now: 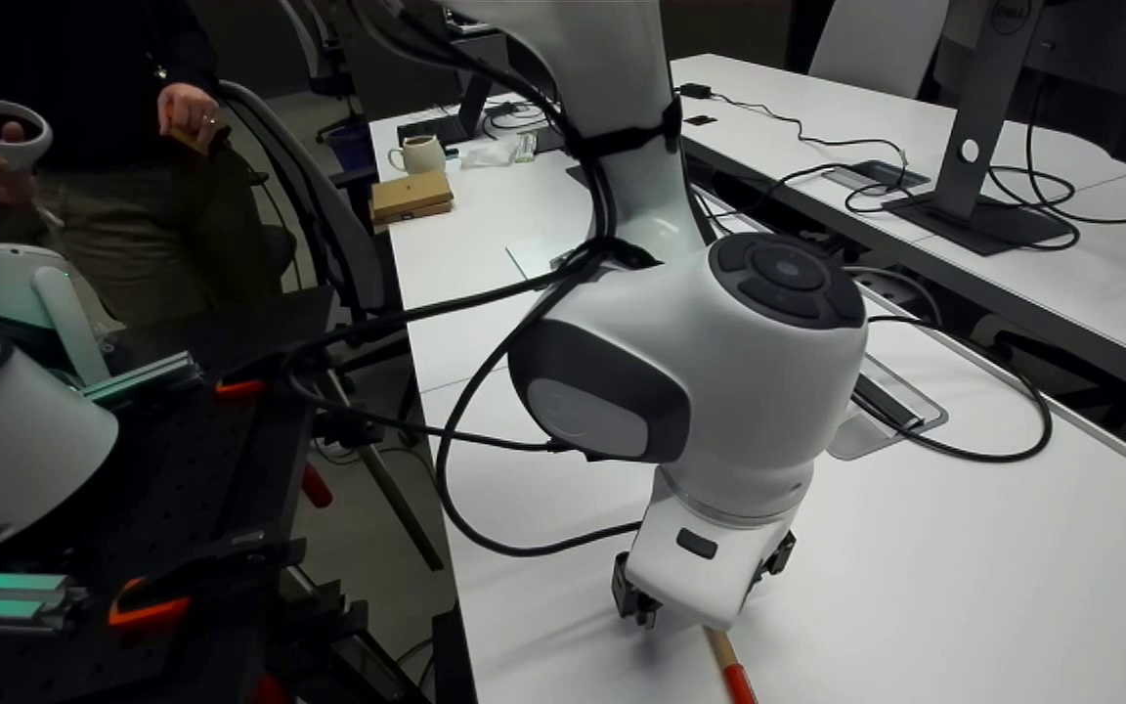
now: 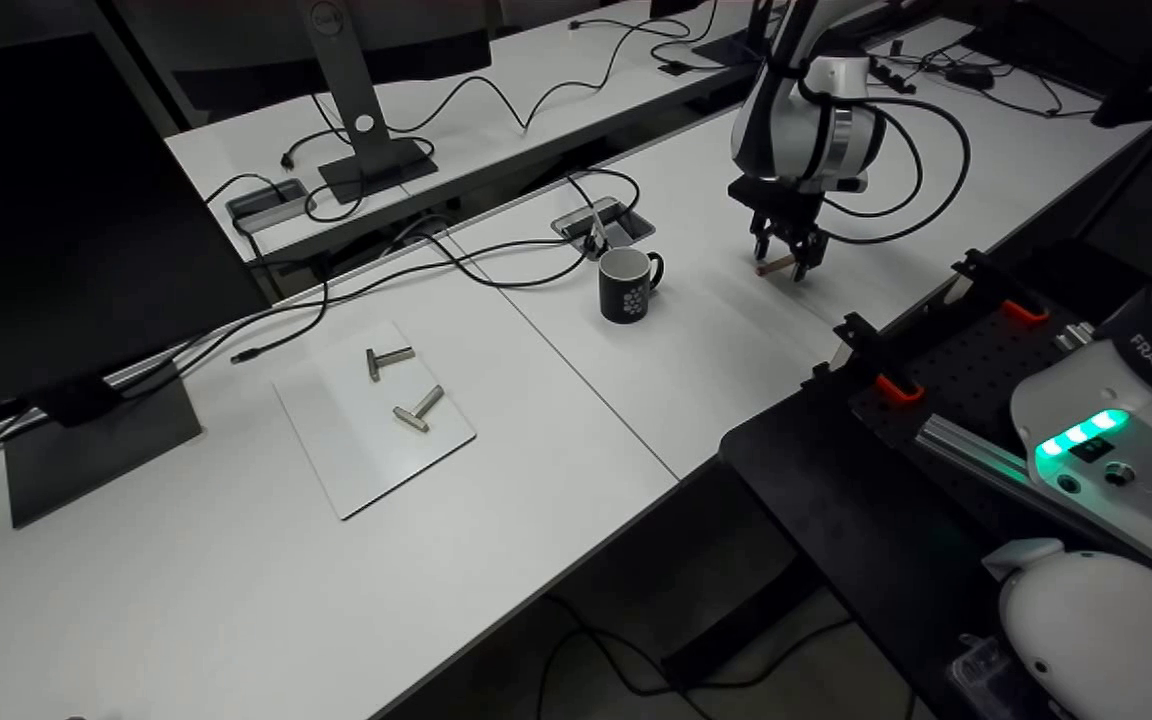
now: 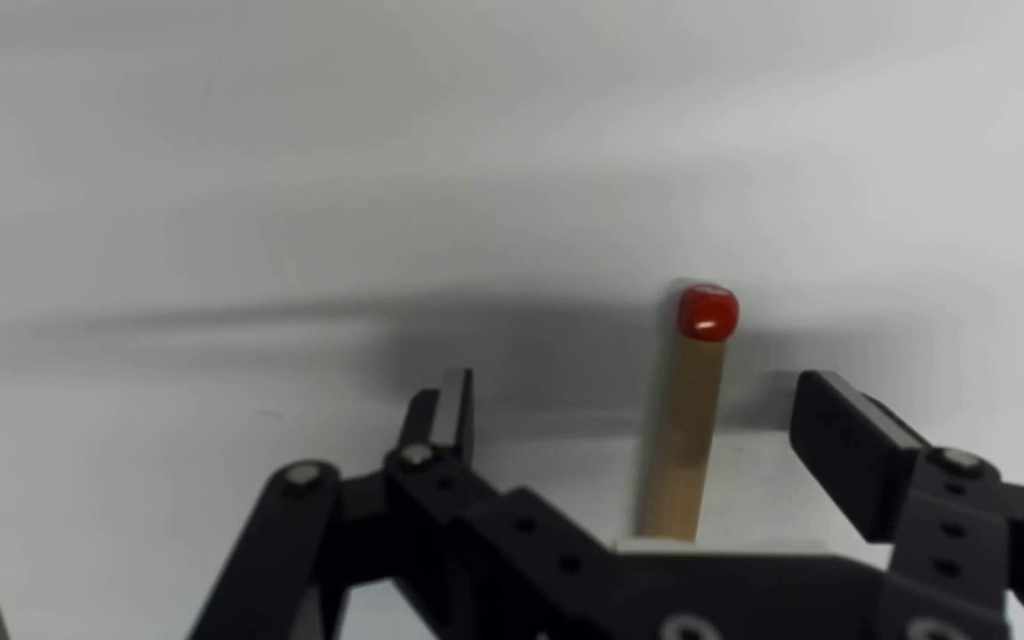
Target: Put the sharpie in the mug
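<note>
The sharpie point(image 3: 688, 427) lies on the white table, tan along its visible length with a red tip in the wrist view. In both exterior views it shows partly below the gripper, with its red end point(image 1: 737, 682) and its tan part point(image 2: 778, 265). My gripper point(image 3: 642, 407) is open and low over the sharpie, pointing down, also seen in both exterior views point(image 1: 705, 589) point(image 2: 782, 258). The sharpie lies between the fingers, nearer the right one in the wrist view, with gaps on both sides. The black mug point(image 2: 624, 300) stands upright, handle toward the arm's side; only an exterior view shows it.
A grey cable box point(image 2: 626, 228) and black cables point(image 2: 496, 280) lie behind the mug. A white board point(image 2: 366, 450) holds two T-shaped metal pieces. A monitor base point(image 2: 101, 440) stands beyond it. A cream mug point(image 1: 420, 154) and cardboard boxes point(image 1: 411, 196) stand far down the table.
</note>
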